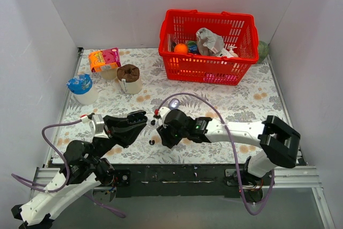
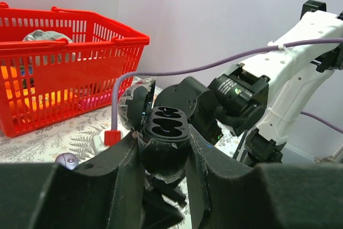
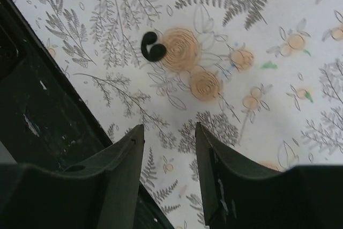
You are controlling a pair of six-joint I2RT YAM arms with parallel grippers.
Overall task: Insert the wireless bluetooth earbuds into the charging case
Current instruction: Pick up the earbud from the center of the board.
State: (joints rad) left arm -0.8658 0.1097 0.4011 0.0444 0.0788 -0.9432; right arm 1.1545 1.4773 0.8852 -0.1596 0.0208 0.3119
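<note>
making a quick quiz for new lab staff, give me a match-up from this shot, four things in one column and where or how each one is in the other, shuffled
Column A
1. charging case
2. earbud
3. right gripper
4. red basket

Column B
a. lying loose on the flowered cloth
b. standing at the back, with things inside
c. clamped in the left gripper, lid open, both sockets empty
d. open, nothing in it

Pairs: 1-c, 2-a, 3-d, 4-b
</note>
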